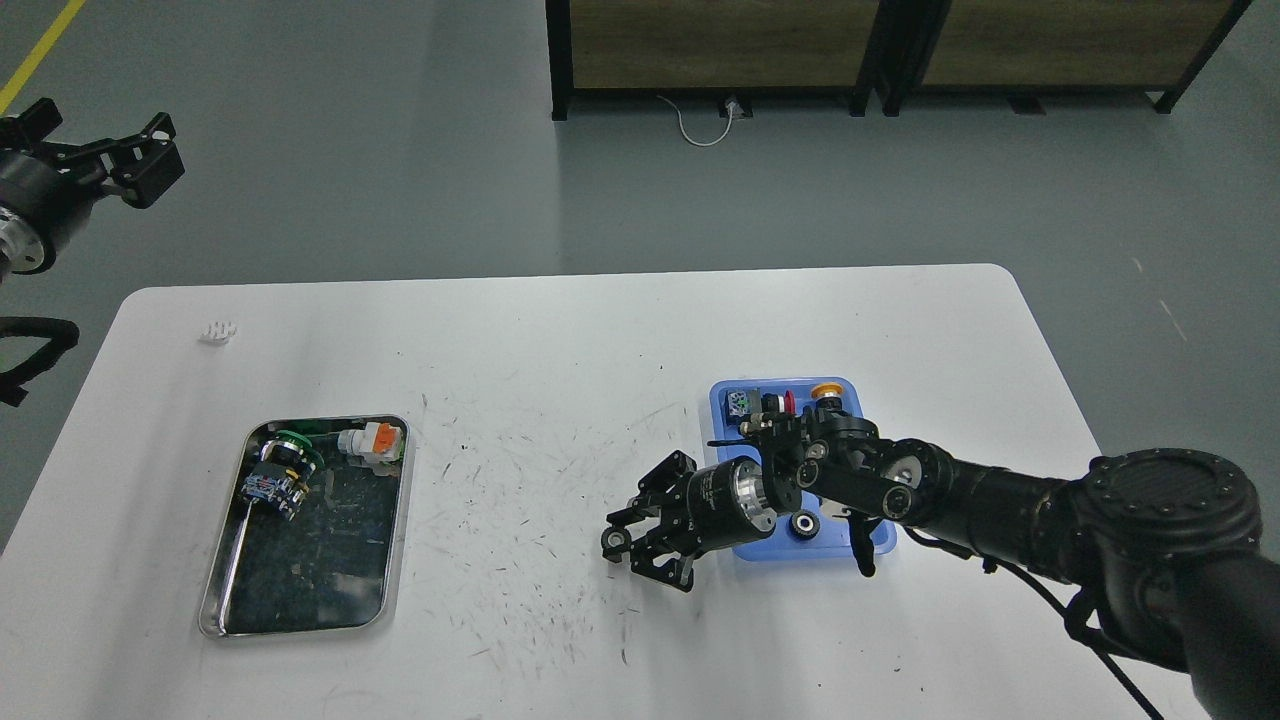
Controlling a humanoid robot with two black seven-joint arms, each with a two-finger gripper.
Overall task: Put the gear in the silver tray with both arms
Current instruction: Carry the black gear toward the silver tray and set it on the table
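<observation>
The silver tray (300,575) lies at the table's left front. It holds a green and black switch (280,470) and a white and orange part (370,440). My right gripper (628,545) hovers over the table's middle, just left of the blue tray (722,440). A small black ring-shaped gear (612,541) sits between its fingertips. Another black wheel-like gear (803,524) lies in the blue tray. My left gripper (150,160) is raised at the far left, off the table, open and empty.
The blue tray also holds a red-capped button (778,403), a yellow-capped button (826,391) and a small dark block (741,404). A small white piece (220,331) lies at the table's back left. Cabinets stand beyond the table on the floor.
</observation>
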